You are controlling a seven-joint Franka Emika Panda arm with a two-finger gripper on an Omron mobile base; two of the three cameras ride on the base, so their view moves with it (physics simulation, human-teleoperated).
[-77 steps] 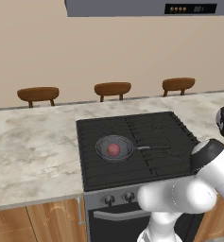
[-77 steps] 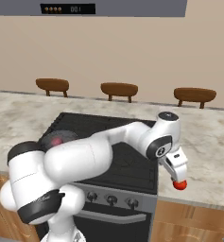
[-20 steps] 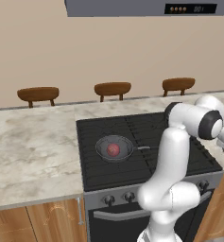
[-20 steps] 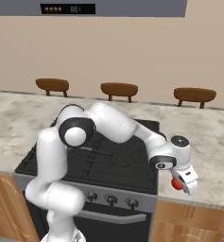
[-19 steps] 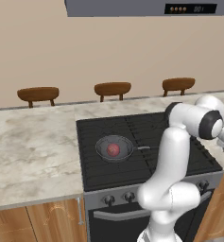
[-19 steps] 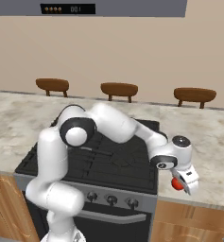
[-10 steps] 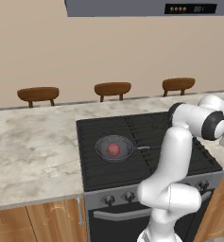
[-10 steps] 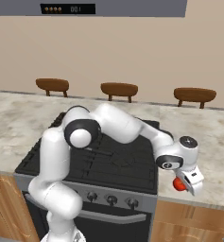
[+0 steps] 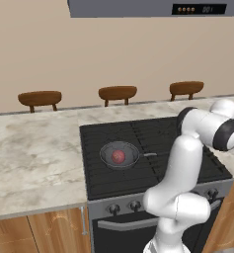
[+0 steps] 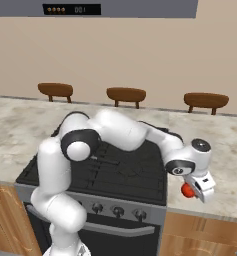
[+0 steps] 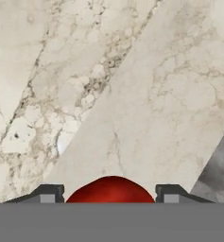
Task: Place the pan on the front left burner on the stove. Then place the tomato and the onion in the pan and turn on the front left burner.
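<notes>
The pan point(image 9: 120, 155) sits on the front left burner point(image 9: 119, 163) of the stove point(image 9: 153, 148), well to the left of the jaws, with the onion point(image 9: 118, 156) inside it. Its handle points toward the jaws. The gripper point(image 10: 194, 190) hangs over the counter point(image 10: 225, 165) to the right of the stove. The tomato point(image 11: 111, 190) lies directly between the fingertips point(image 11: 47, 194); the jaws stand part open, pressed against its two sides, so they grip it. The coming move therefore appears to run leftward, from the jaws to the pan.
</notes>
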